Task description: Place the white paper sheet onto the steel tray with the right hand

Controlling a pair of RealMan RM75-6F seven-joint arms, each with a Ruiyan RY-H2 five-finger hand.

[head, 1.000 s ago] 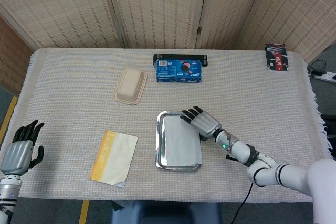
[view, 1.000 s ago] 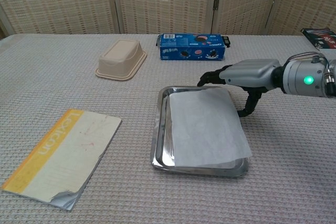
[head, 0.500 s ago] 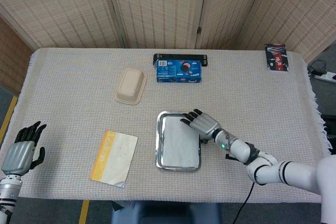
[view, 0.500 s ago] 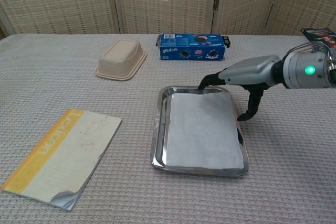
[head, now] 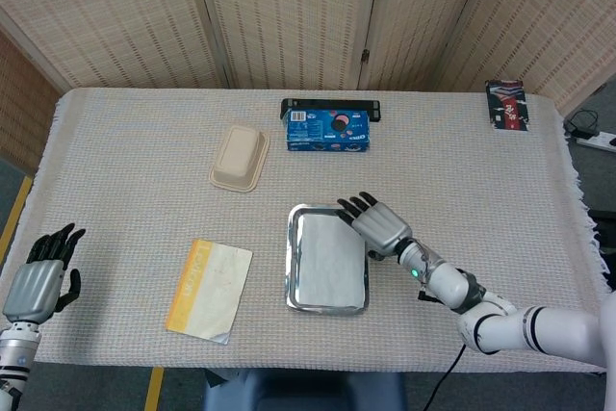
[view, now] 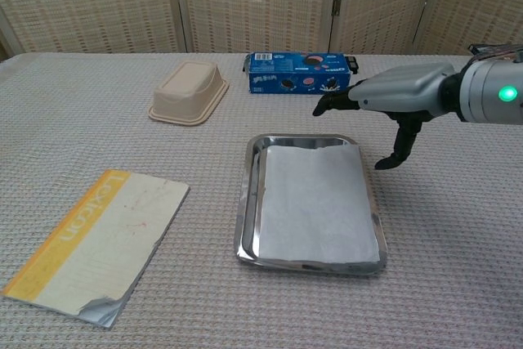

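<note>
Grey woven cloth covered the table (head: pixel 135 141), and at the far lower left of the head view sat the left hand (head: pixel 37 276), dark fingers spread apart and holding nothing, just off the table's near corner. Moving right, a notebook with a yellow spine band (view: pixel 98 243) lay flat in the lower left of the chest view, one near corner torn and curled. Above it, in the upper middle-left, a beige moulded tub (view: pixel 189 91) rested upside down on the cloth. Centre frame, there it was: the white paper sheet (view: pixel 315 200) lay flat inside the steel tray (view: pixel 249 202), covering most of the tray floor, a strip of bare metal showing along the left side. Behind the tray, toward the top of the frame, a blue biscuit box (view: pixel 299 72) stood on its long edge with a black object just behind it. To the right, the right hand (view: pixel 384 100) hovered above the tray's far right corner, fingers extended and apart, gripping nothing, clear of the paper, thumb hanging down. Far upper right of the head view, a dark red-and-black packet (head: pixel 507 104) lay near the table's edge.
</note>
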